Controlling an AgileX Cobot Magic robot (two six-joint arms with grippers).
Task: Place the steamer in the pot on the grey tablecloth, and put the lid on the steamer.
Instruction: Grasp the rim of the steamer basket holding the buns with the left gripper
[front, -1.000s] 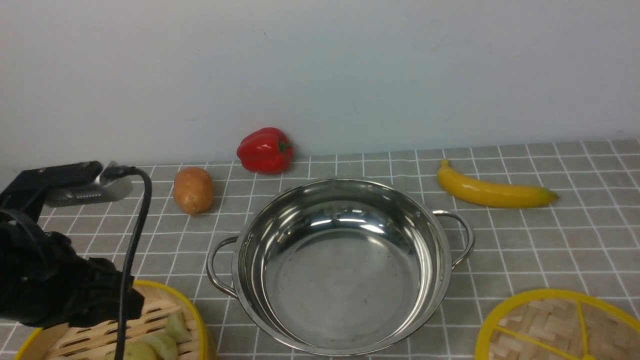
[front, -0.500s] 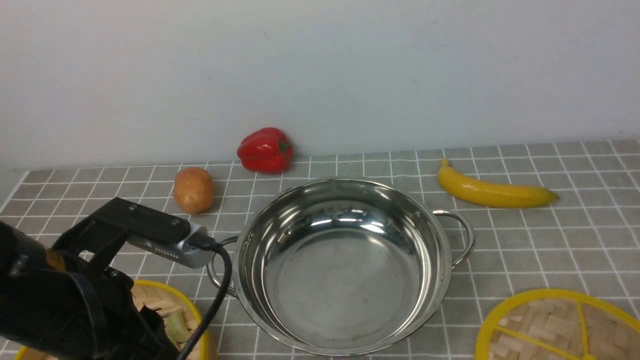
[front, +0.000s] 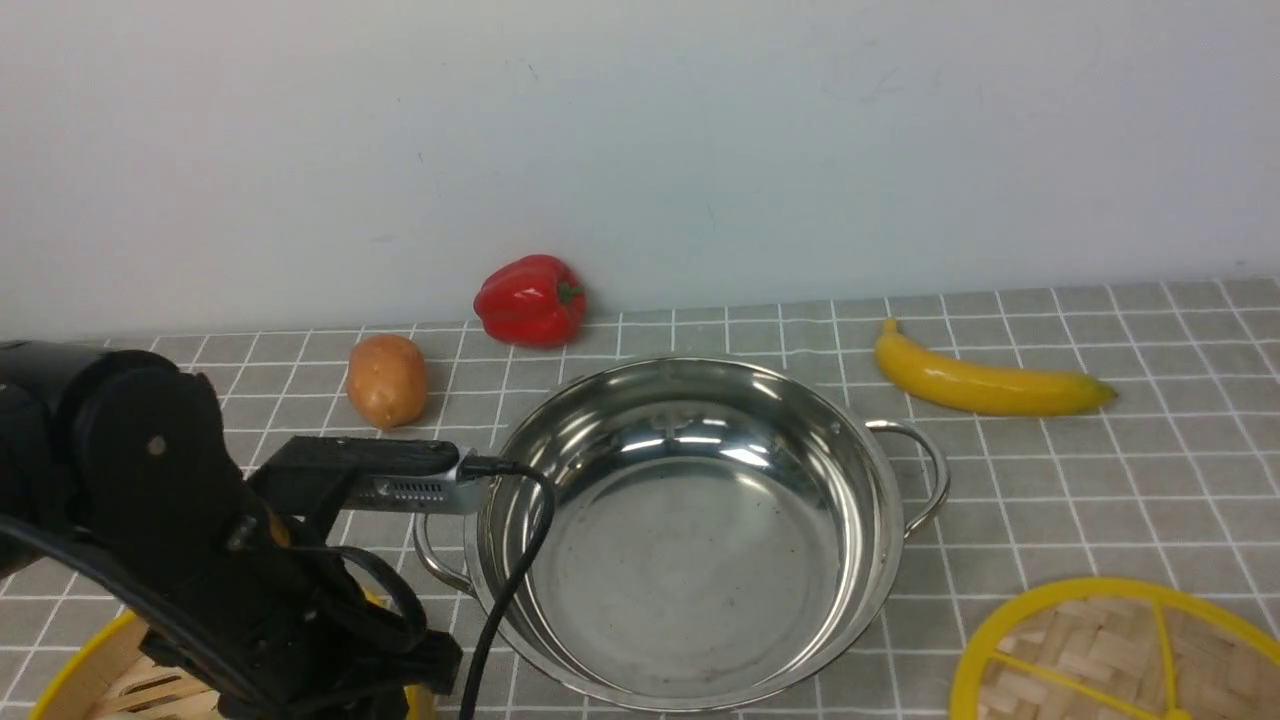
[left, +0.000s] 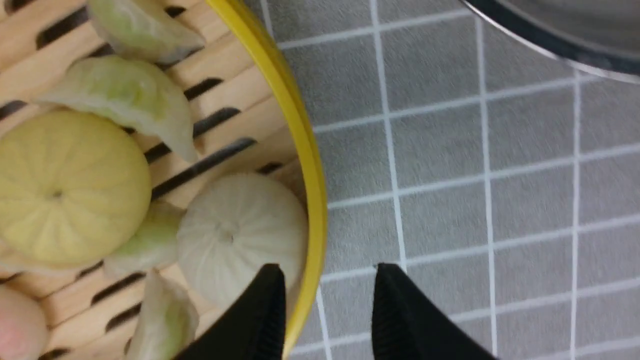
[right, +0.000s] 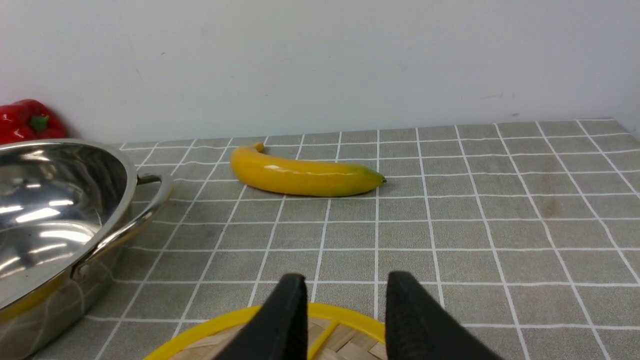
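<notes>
On the grey tablecloth (front: 1100, 470), the left gripper (left: 327, 270) straddles the rim of the steamer (left: 306, 150), jaws parted, seemingly ready to clamp.

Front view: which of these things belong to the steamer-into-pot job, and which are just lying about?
For the job: steamer, pot, lid, grey tablecloth.
Lying about: red bell pepper, potato, banana.
</notes>
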